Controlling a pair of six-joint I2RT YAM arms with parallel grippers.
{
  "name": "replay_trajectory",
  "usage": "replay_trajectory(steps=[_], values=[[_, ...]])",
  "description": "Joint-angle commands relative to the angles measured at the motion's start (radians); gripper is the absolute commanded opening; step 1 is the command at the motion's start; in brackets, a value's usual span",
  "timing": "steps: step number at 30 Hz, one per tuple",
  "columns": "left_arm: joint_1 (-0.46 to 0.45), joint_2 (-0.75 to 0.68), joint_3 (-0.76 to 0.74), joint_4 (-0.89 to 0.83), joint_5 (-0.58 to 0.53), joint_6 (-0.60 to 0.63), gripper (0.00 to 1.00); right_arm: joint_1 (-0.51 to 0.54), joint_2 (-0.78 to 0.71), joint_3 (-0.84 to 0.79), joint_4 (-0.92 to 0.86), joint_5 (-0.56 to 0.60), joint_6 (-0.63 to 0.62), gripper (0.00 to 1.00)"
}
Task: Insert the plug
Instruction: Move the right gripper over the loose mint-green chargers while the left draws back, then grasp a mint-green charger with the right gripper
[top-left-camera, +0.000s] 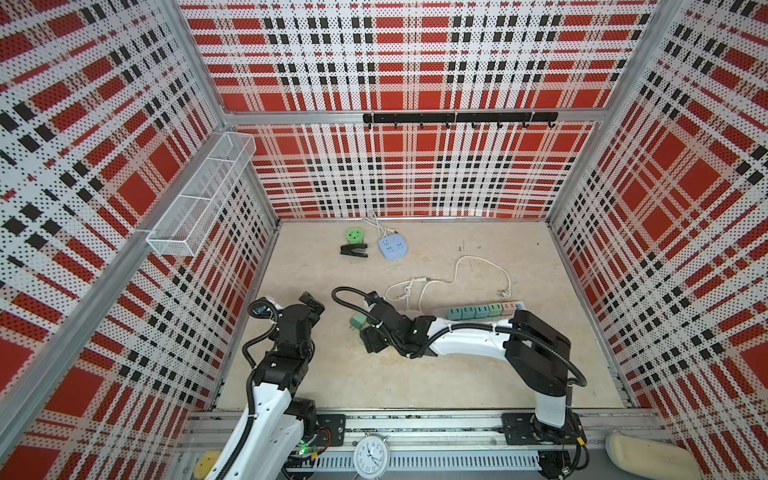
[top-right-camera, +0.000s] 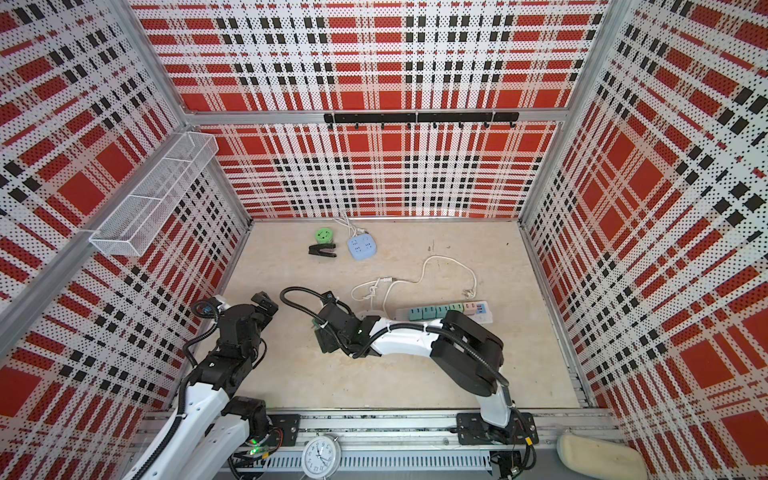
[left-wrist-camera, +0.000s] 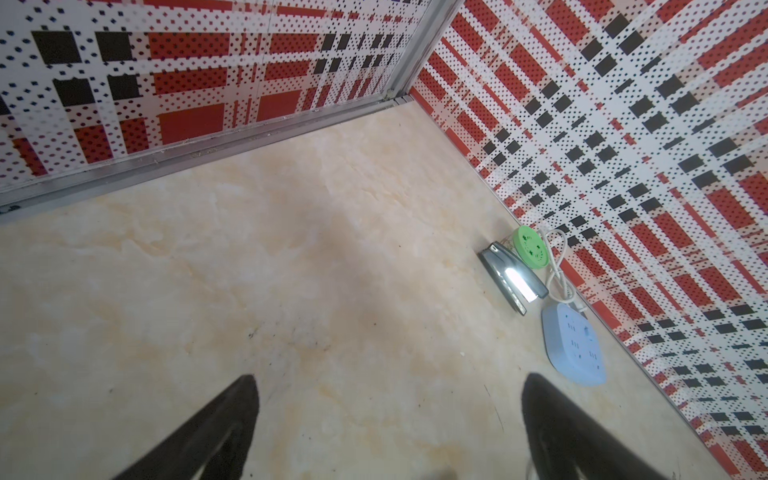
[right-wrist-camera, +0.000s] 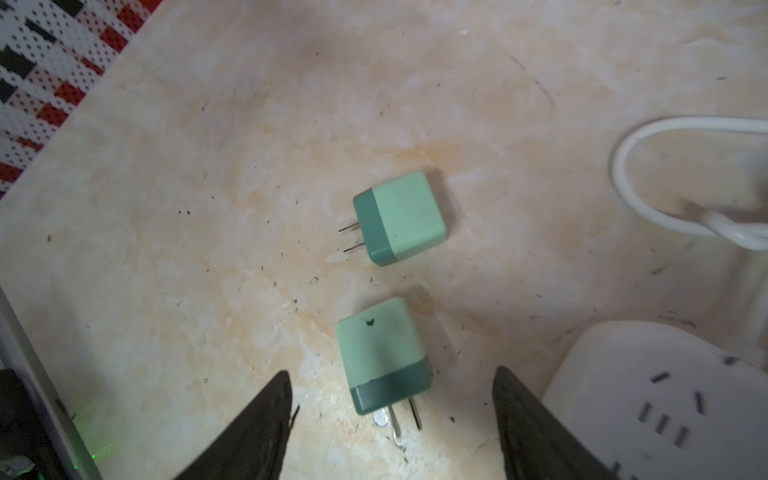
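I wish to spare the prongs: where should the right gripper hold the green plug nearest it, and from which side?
With the right gripper, take the nearer plug from above by its flat light-green sides. It lies flat, prongs toward the wrist, so fingers there likely stay off them.

Near plug (right-wrist-camera: 384, 357): mint body, dark green base, flat on its side just beside the white power strip (right-wrist-camera: 665, 399), both prongs bare. Second plug (right-wrist-camera: 399, 218): same colours, flat, farther from the strip, not touching the first.
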Motion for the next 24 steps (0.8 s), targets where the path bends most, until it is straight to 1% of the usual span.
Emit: replay_trajectory(steps=[1,7,14,17,19,21,24], values=[[0.009,-0.007,-0.008,0.019,-0.002,-0.009,0.99,0.003,0.057,0.087,-0.008,-0.089,-0.076,0.75],[0.008,-0.035,-0.02,0.024,-0.002,-0.005,0.99,0.004,0.149,0.16,-0.089,-0.075,-0.101,0.76],[0.009,-0.026,-0.021,0.031,0.003,-0.005,0.99,0.004,0.171,0.145,-0.106,-0.052,-0.124,0.77],[0.01,-0.02,-0.02,0.035,0.005,-0.004,0.99,0.009,0.176,0.137,-0.106,-0.047,-0.139,0.73],[0.008,-0.016,-0.021,0.036,0.004,-0.005,0.99,0.018,0.182,0.139,-0.11,-0.032,-0.153,0.67],[0.008,-0.013,-0.021,0.038,0.007,-0.004,0.99,0.028,0.194,0.15,-0.124,-0.012,-0.165,0.65],[0.008,-0.009,-0.022,0.043,0.011,-0.003,0.99,0.039,0.217,0.176,-0.149,0.008,-0.174,0.57]])
